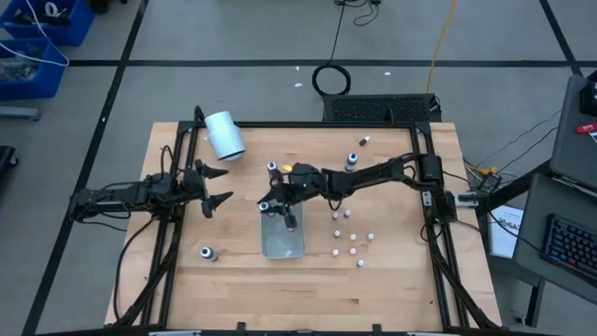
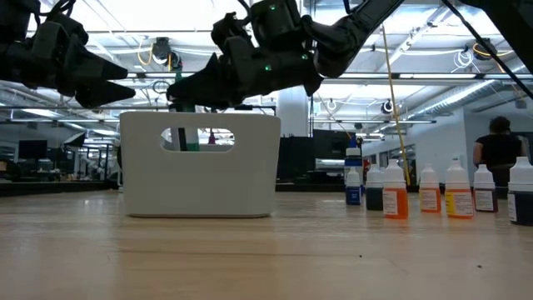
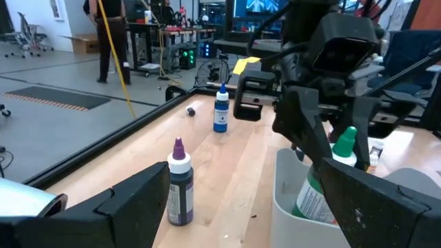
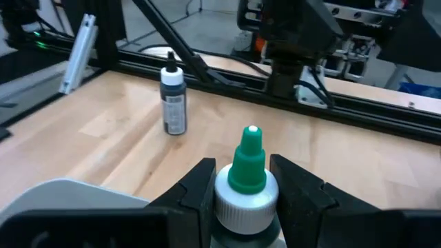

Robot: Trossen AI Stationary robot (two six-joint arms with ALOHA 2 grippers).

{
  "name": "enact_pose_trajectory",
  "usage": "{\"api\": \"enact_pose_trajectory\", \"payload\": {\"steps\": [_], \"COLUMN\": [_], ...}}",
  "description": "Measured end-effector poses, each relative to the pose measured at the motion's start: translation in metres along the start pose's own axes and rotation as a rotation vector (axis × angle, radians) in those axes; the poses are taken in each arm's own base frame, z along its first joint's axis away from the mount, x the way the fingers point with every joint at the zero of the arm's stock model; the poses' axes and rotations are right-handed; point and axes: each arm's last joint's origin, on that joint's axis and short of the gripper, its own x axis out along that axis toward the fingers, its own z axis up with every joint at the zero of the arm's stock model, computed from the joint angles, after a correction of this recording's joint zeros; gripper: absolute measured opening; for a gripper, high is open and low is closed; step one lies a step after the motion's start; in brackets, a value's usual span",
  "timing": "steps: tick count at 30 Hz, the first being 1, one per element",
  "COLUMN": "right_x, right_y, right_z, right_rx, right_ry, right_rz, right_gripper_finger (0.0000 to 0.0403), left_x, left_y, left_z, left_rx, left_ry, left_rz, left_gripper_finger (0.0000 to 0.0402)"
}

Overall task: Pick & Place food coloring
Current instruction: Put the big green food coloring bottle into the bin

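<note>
You see the light wooden desk (image 1: 392, 280) at centre frame, grey floor around. The right end effector (image 4: 244, 200) clamps the green-capped white bottle (image 4: 247, 176), its body hidden; the left end effector (image 1: 216, 187) stands apart.

My bench: pale wooden tabletop (image 1: 392, 289); white rectangular plastic bin (image 1: 283, 238) near its centre; big white cylinder (image 1: 224, 135) tipped over by my far-left corner

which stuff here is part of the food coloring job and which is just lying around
Part of the job:
- green-topped bottle, gripped by the right gripper over the white bin
- purple-topped bottle
- blue-topped bottle
- dark-topped bottle
- cluster of bottles right of the bin

Lying about:
- big white cylinder, on its side
- left gripper, open and waiting
</note>
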Motion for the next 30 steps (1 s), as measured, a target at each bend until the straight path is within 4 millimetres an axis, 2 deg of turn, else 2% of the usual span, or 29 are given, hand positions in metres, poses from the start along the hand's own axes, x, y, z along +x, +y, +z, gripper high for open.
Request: {"api": "enact_pose_trajectory", "payload": {"steps": [11,16,26,30], "right_x": [0.0,0.009,0.011,0.01], "right_y": [-0.008,-0.007,-0.006,-0.008], "right_z": [-0.011,-0.032,-0.033,-0.034], "right_rx": [0.041,0.062,0.045,0.064], "right_ry": [0.05,0.074,0.066,0.094], "right_rz": [-0.033,-0.031,-0.036,-0.098], "right_gripper_finger": [0.0108,0.0108,0.0108,0.0108], "left_x": [0.0,0.0,0.0,0.0], "left_y": [0.0,0.0,0.0,0.0], "left_z": [0.0,0.0,0.0,0.0], "left_rx": [-0.007,-0.007,-0.007,-0.006], "left_ry": [-0.003,-0.004,-0.004,-0.004], "left_rz": [0.0,0.0,0.005,0.005], "left_gripper_finger": [0.0365,0.0365,0.0365,0.0365]}}
